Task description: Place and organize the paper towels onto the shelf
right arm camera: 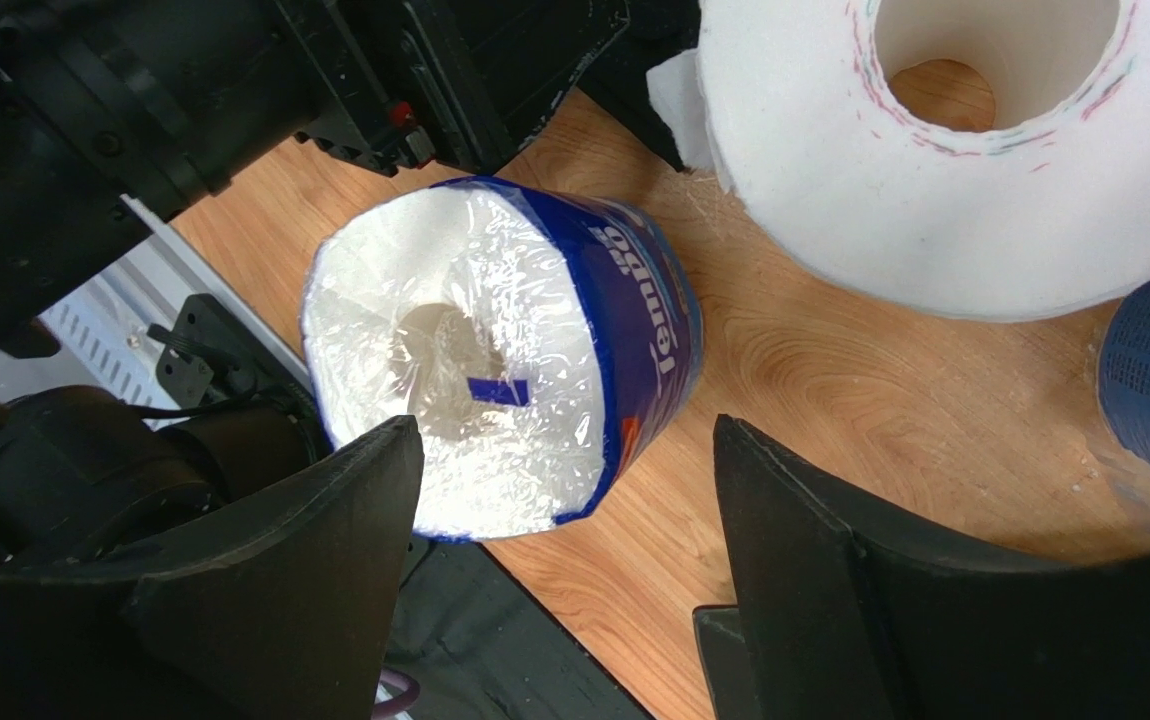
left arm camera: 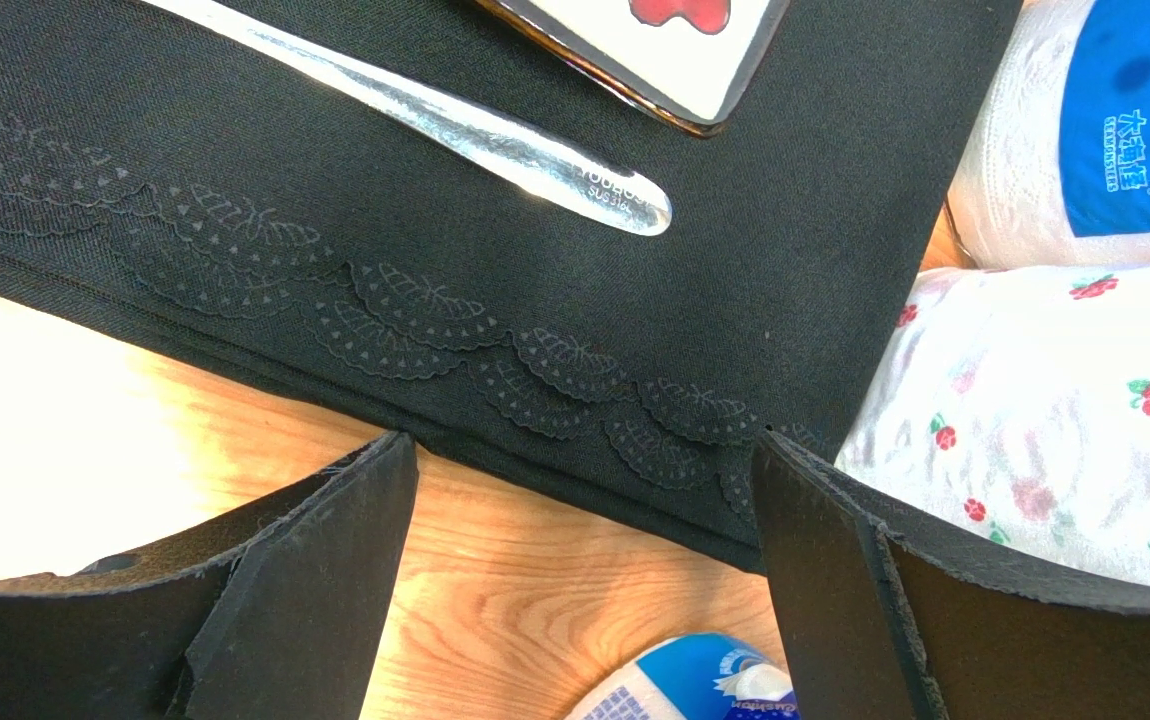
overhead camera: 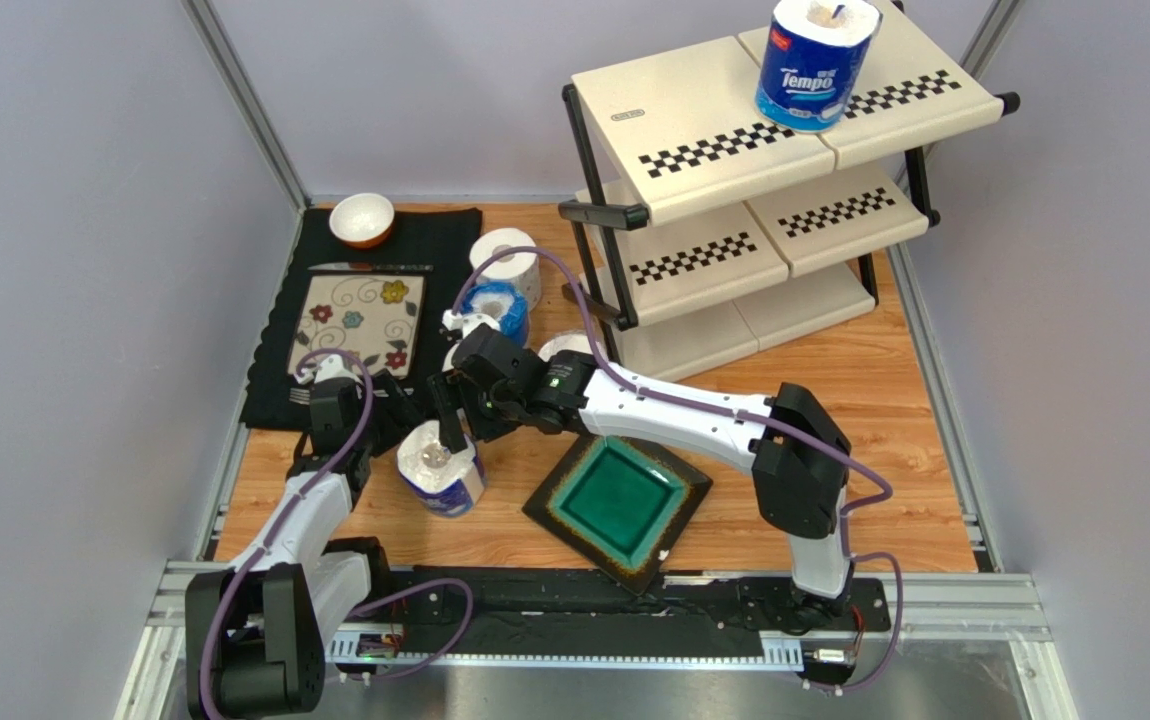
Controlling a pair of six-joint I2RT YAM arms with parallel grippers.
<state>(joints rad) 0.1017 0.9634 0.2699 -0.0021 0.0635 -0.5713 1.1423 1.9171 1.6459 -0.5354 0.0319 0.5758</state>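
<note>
From above, the shelf (overhead camera: 686, 113) at upper right carries one Tempo-wrapped roll (overhead camera: 817, 60) upright on its top tier, while other paper towels (overhead camera: 506, 267) stand on the table (overhead camera: 867, 420) left of centre, a second wrapped roll (overhead camera: 439, 468) directly under the right gripper (overhead camera: 449, 432). The left wrist view shows the left gripper (left arm camera: 581, 458) spread wide, holding nothing, over the hem of the black placemat (left arm camera: 867, 270), with a rose-printed roll (left arm camera: 1077, 405) at right. In the right wrist view the fingers gape wide above the second wrapped roll, mid-frame, possibly brushing its rim.
</note>
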